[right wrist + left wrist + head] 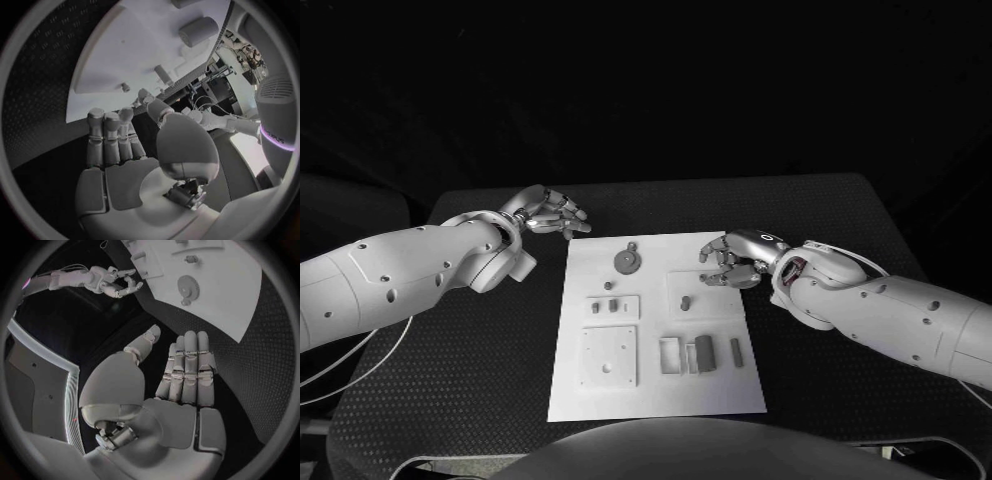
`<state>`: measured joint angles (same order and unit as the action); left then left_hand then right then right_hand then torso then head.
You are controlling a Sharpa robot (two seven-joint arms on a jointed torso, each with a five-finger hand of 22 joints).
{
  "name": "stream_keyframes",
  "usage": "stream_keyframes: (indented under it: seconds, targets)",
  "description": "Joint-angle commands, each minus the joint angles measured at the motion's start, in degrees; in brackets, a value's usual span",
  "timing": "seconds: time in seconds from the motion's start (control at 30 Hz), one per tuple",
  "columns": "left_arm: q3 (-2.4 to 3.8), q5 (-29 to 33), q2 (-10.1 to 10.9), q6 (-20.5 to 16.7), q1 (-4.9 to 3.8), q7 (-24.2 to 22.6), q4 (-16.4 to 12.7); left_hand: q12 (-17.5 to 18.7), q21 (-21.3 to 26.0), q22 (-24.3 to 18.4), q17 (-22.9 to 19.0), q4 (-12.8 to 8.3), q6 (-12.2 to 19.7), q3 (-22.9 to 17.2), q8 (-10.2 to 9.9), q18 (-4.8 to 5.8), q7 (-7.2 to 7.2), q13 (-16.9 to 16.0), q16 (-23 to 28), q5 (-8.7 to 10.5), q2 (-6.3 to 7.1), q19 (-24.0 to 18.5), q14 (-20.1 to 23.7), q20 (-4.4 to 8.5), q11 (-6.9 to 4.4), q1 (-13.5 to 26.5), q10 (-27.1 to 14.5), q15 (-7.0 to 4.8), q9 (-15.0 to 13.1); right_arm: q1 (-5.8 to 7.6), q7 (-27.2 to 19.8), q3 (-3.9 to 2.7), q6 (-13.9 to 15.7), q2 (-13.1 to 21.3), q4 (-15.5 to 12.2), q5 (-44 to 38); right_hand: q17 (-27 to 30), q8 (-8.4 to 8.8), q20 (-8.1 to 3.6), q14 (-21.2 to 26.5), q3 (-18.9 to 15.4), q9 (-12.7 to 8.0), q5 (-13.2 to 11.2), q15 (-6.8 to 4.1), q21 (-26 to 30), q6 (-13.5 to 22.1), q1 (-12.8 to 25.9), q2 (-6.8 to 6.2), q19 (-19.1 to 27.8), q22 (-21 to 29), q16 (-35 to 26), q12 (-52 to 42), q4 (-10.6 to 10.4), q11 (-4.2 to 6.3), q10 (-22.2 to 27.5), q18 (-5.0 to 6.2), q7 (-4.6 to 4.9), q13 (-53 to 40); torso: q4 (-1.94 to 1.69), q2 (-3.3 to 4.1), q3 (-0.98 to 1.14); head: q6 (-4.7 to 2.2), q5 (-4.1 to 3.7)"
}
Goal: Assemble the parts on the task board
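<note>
While the task board (pixel 656 395) lies mid-table w/ grey parts on it, incl. a gear (pixel 627 261) near its far edge, left hand (pixel 551 214) hovers off the board's far-left corner, fingers apart, holding nothing. Right hand (pixel 733 259) sits over the board's right edge, fingers loosely curled, empty.

Two smooth white arms, the left arm (pixel 387 275) and right arm (pixel 906 315), dotted with small dark screw holes. Each ends in a silver, segmented metal hand: left hand (pixel 548 212), right hand (pixel 733 258). A thin pale cable (pixel 358 365) loops under the left arm.
</note>
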<state>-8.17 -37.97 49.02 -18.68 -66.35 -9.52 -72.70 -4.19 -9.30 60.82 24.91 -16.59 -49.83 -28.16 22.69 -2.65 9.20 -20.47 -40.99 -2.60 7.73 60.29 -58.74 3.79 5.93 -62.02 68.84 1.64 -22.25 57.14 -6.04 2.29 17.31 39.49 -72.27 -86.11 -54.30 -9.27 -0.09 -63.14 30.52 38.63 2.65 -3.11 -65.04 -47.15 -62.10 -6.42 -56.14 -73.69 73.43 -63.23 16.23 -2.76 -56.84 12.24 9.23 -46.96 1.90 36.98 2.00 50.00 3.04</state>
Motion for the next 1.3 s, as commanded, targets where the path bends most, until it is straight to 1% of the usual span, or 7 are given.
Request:
stream_keyframes:
  seconds: [0.03,0.13,0.27,0.57,0.87,1.0,1.3]
  targets:
    - [0.03,1.63,-0.22,0.88,-0.05,-1.43,-0.1,0.11,0.29,-0.09,0.11,0.07,0.05,0.33,0.21,0.26,0.16,0.07,0.26,-0.26,-0.58,-0.04,-0.22,-0.16,-0.01,0.03,-0.11,0.35,-0.1,-0.12,0.52,0.02,-0.02,-0.45,0.51,-2.64,0.08,-0.28,-0.06,-0.72,-0.28,0.02,0.12,-0.36,-0.33,-0.73,-0.03,0.44,-0.48,-0.1,0.31,-0.35,-0.02,0.04,-0.57,2.76,0.01,0.14,-0.01,0.01,-0.08,0.0,-0.11]
    - [0.03,1.66,-0.25,0.91,-0.05,-1.48,-0.17,0.15,0.35,-0.16,0.21,0.07,0.07,0.42,0.2,0.26,0.23,0.11,0.45,-0.26,-0.62,0.06,-0.3,-0.18,0.03,0.0,-0.17,0.37,-0.1,-0.52,0.39,0.08,-0.13,-0.88,1.04,-2.73,0.13,-0.57,-0.19,-0.91,-0.29,0.03,0.13,-0.54,-0.35,-1.45,0.32,0.88,-0.63,-0.09,0.23,-0.27,-0.2,0.23,-0.76,2.76,-0.19,0.24,-0.05,0.0,-0.11,0.0,-0.52]
    - [0.03,1.77,-0.35,0.84,-0.05,-1.5,-0.09,0.18,0.41,-0.22,0.3,0.06,0.06,0.47,0.2,0.25,0.24,0.15,0.61,-0.26,-0.68,0.11,-0.36,-0.19,0.07,-0.07,-0.24,0.39,-0.11,-0.6,0.31,0.09,-0.48,-1.04,1.11,-2.93,0.17,-0.92,-0.32,-1.01,-0.28,0.0,0.13,-0.79,-0.31,-2.39,0.71,1.32,-0.68,-0.08,0.1,-0.13,-0.25,0.5,-0.89,2.76,-0.48,0.34,-0.04,-0.01,-0.08,0.0,-0.05]
    - [0.03,1.79,-0.36,0.95,-0.05,-1.56,-0.13,0.24,0.57,-0.36,0.49,0.07,0.09,0.59,0.19,0.25,0.26,0.24,0.97,-0.26,-0.76,0.19,-0.46,-0.23,0.15,-0.15,-0.38,0.43,-0.12,-0.82,0.28,0.13,-1.1,-1.57,1.85,-3.41,0.15,-1.25,-0.48,-1.1,-0.12,-0.15,0.13,-1.17,-0.25,-3.52,0.94,2.22,-0.7,-0.08,-0.04,0.04,-0.17,0.89,-1.01,2.76,-0.89,0.44,-0.02,0.0,-0.08,0.0,-0.14]
    - [0.03,1.9,-0.43,0.83,-0.05,-1.56,-0.11,0.26,0.77,-0.53,0.73,0.06,0.25,0.57,0.1,0.25,0.32,0.33,1.39,-0.27,-0.92,0.26,-0.55,-0.27,0.21,-0.42,-0.5,0.47,-0.09,-1.28,0.58,0.21,-1.9,-2.28,2.57,-3.52,0.1,-1.42,-0.54,-1.06,0.07,-0.38,0.13,-1.44,-0.19,-4.38,1.43,4.1,-0.62,-0.12,-0.19,0.21,-0.3,1.17,-1.05,2.76,-1.18,0.5,0.0,0.02,-0.03,0.0,-0.06]
    - [0.03,1.94,-0.43,1.08,-0.05,-1.53,-0.13,0.26,0.84,-0.58,0.83,0.08,0.32,0.57,0.05,0.25,0.36,0.36,1.53,-0.26,-0.97,0.28,-0.59,-0.29,0.24,-0.48,-0.55,0.49,-0.08,-1.4,1.15,0.21,-3.18,-2.68,3.26,-3.95,0.09,-1.38,-0.54,-1.01,0.03,-0.47,0.13,-1.44,-0.16,-4.42,1.6,4.39,-0.56,-0.13,-0.24,0.27,-0.24,1.17,-1.01,2.76,-1.18,0.52,-0.01,0.01,-0.03,0.0,-0.02]
    - [0.03,1.95,-0.43,1.24,-0.05,-1.5,-0.15,0.25,0.96,-0.67,0.97,0.11,0.34,0.61,0.04,0.27,0.38,0.4,1.78,-0.27,-1.03,0.27,-0.59,-0.34,0.26,-0.49,-0.59,0.53,-0.08,-1.62,1.24,0.21,-2.83,-2.87,3.81,-4.24,0.06,-1.24,-0.56,-0.94,0.1,-0.65,0.13,-1.44,-0.11,-4.39,1.58,4.81,-0.46,-0.16,-0.3,0.35,0.04,1.16,-0.95,2.76,-1.17,0.52,0.0,-0.02,-0.08,0.0,-0.21]
